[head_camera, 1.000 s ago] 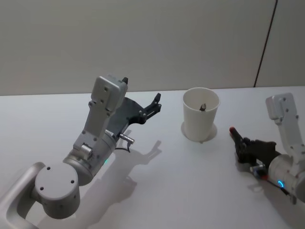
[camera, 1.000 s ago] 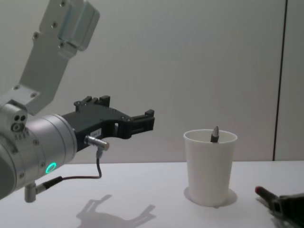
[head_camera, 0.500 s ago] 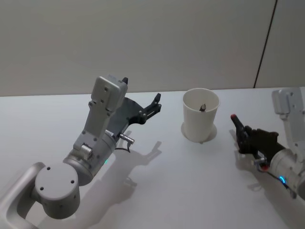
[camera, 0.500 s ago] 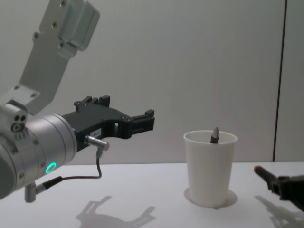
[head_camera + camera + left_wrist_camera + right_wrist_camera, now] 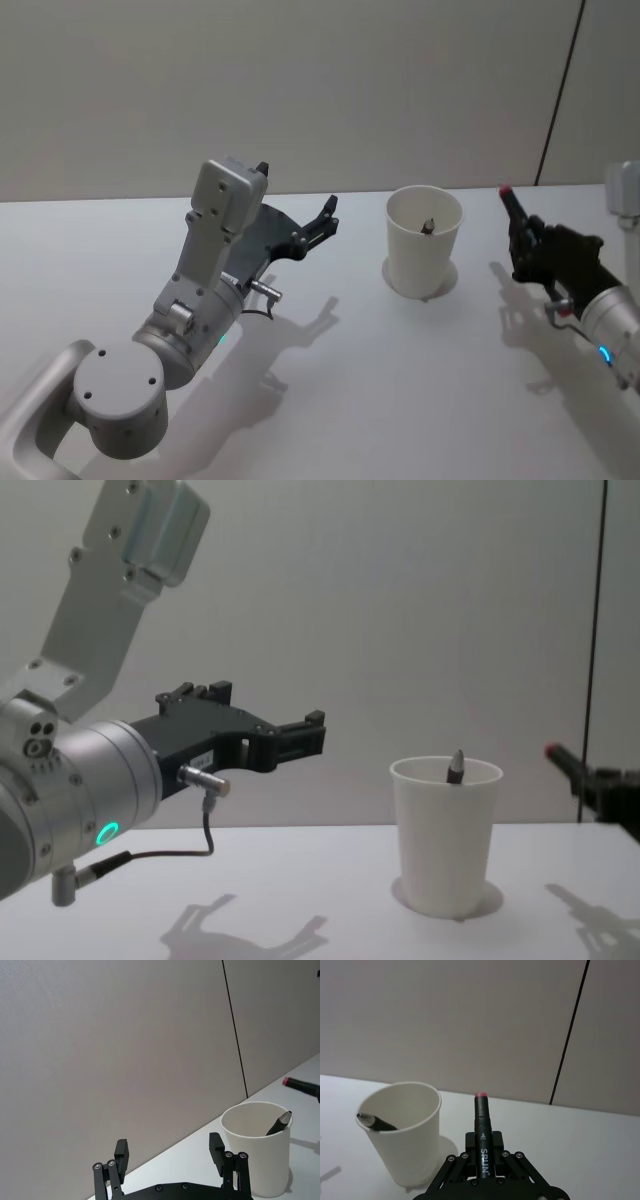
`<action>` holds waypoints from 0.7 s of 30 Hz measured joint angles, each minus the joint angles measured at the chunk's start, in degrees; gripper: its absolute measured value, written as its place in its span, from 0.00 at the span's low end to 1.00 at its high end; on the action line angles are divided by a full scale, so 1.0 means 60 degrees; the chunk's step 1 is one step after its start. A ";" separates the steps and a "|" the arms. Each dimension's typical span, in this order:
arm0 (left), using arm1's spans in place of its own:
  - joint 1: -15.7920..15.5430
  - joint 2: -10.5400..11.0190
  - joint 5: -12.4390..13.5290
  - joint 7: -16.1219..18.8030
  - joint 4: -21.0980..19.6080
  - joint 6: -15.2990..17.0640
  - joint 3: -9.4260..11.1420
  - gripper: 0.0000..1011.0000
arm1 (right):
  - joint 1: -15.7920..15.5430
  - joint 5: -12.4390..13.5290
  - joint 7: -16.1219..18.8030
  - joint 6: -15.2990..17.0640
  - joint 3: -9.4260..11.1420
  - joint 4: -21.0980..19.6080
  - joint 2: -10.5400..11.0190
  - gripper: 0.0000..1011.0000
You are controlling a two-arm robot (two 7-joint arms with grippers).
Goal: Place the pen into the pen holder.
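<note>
While one pen (image 5: 428, 224) is already standing in the cup (image 5: 424, 243), the right hand (image 5: 524, 240) is gripping a second pen (image 5: 482, 1132) just beside it; left hand (image 5: 325, 222) is hanging open, empty.

The supporting surface is a plain white table (image 5: 330, 400), smooth and matte, running back to a light grey wall. One item stands directly on it: the pen holder (image 5: 424, 243), a white paper cup with a rolled rim, upright, right of centre and towards the table's far edge. Shadows fall on the tabletop to the left and right of the cup.
</note>
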 joint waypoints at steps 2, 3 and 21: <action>0.0000 0.0000 0.0000 0.0000 0.0000 0.0000 0.0000 0.99 | -0.0007 -0.0010 -0.0017 -0.0182 0.0021 -0.0042 0.0004 0.18; 0.0000 0.0000 0.0000 0.0000 0.0000 0.0000 0.0000 0.99 | -0.0011 -0.0021 -0.0032 -0.0351 0.0039 -0.0076 0.0008 0.18; 0.0000 0.0000 0.0000 0.0000 0.0000 0.0000 0.0000 0.99 | 0.0182 -0.0305 -0.0063 -0.2813 0.0180 -0.0198 -0.0090 0.18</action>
